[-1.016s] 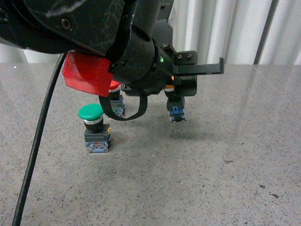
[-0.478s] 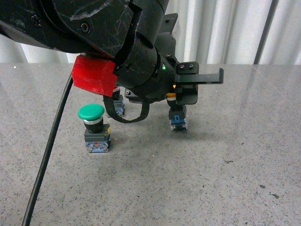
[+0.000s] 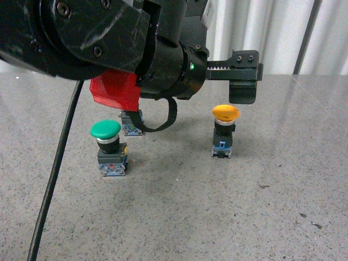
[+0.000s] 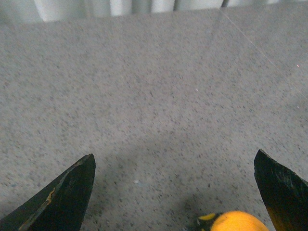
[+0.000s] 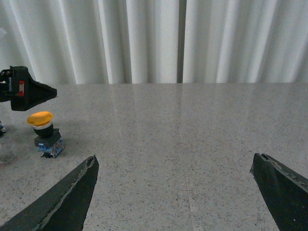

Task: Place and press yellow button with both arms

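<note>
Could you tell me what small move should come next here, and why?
Probably bring the right gripper toward the yellow button to press its cap: it stands upright on the table, clear of the open left gripper, and the right one is open and well away.

A robot test bench in a lab-like room.
A grey speckled table [image 3: 228, 217] stands before a plain white curtain [image 5: 144, 43]. Loose industrial parts sit on it, a yellow button [image 3: 225, 113] and a green button [image 3: 106, 130], under a black robot arm [image 3: 98, 38] trailing a cable [image 3: 56, 174].
</note>
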### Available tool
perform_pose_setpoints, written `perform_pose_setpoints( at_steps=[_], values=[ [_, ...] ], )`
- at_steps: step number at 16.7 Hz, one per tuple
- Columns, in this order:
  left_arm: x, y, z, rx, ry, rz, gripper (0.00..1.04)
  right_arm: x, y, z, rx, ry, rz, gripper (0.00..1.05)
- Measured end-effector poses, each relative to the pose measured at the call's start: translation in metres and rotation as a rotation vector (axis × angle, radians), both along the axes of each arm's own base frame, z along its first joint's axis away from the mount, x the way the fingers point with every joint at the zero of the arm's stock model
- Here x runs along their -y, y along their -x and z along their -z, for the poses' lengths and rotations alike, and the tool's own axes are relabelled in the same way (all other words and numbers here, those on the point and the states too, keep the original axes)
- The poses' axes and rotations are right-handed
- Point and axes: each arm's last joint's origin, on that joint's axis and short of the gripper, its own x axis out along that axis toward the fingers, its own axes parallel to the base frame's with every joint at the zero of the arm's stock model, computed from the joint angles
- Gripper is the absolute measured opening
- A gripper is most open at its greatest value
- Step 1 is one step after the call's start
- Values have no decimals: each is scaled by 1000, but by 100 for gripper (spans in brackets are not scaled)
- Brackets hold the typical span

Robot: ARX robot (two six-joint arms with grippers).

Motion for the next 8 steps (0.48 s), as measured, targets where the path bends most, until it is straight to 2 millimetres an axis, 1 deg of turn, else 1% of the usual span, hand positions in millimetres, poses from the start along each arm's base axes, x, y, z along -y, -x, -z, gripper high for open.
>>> perform_pose_setpoints(
  at_steps=[2, 4, 5, 6, 7, 8],
  values=[
    [-1, 1, -1, 119, -13, -52, 98, 0, 0, 0, 0, 0, 0, 98],
    [-2, 1, -6, 289, -28, -114, 98, 0, 0, 0, 0, 0, 0, 98],
    [-11, 6, -4, 422, -9, -276, 88, 0, 0, 0, 0, 0, -1, 98],
    [-82, 52, 9, 444, -25, -426, 56, 0, 0, 0, 0, 0, 0, 98],
    [-133, 99, 10, 456, -20, -436, 21, 0, 0, 0, 0, 0, 0, 98],
    [-149, 121, 20, 423, -34, -411, 2, 0, 0, 0, 0, 0, 0, 98]
  ],
)
